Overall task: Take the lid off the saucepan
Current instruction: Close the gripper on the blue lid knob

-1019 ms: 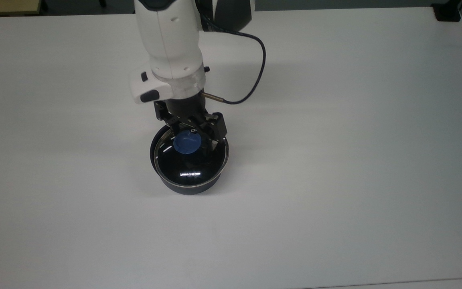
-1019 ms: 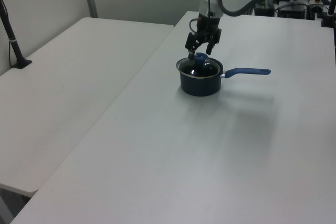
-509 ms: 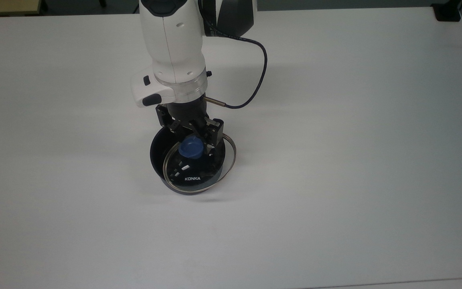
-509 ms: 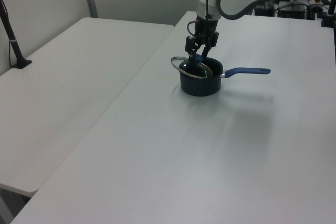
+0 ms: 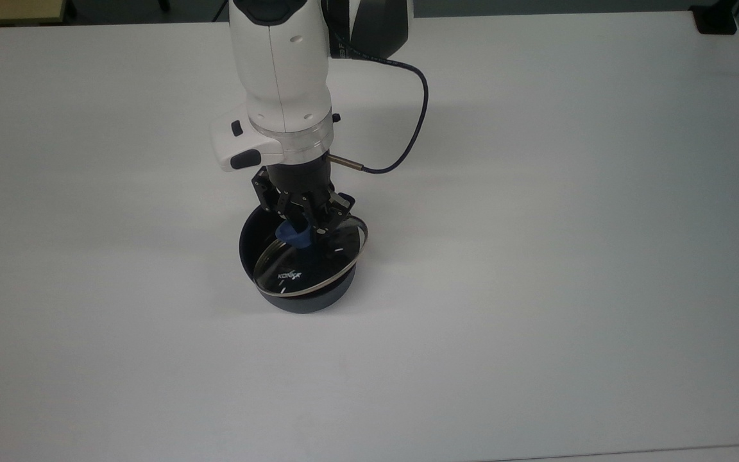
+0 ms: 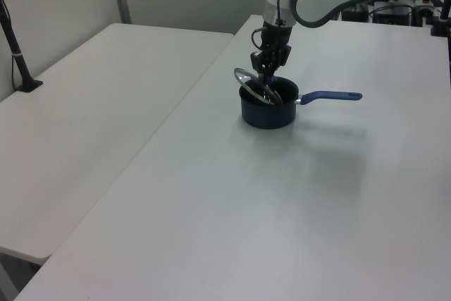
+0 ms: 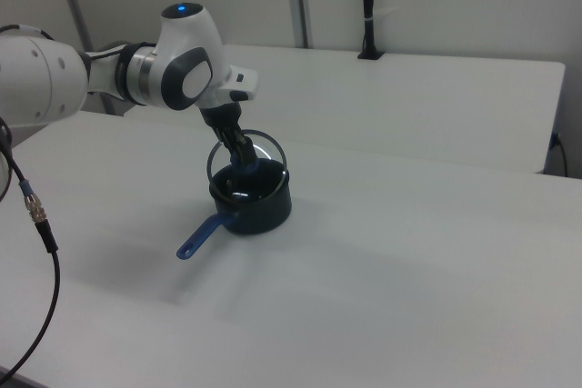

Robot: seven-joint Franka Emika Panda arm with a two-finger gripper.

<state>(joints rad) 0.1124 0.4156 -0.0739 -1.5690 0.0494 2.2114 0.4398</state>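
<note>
One gripper (image 5: 301, 226) is clamped on the lid's (image 5: 308, 260) blue knob (image 5: 294, 233). Half a second ago the lid lay flatter and nearer the top view's 3 o'clock; now it tilts steeply over the pan (image 6: 266, 108), rim raised clear at 3 o'clock in the top view. The pan has stayed put on the table (image 5: 536, 256).

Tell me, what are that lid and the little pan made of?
The lid looks like clear glass: the pan's dark inside shows through it, inside a thin shiny metal rim. Its blue knob is matte, probably plastic. The saucepan seems coated metal, dark and faintly glossy, though that is less certain.
</note>
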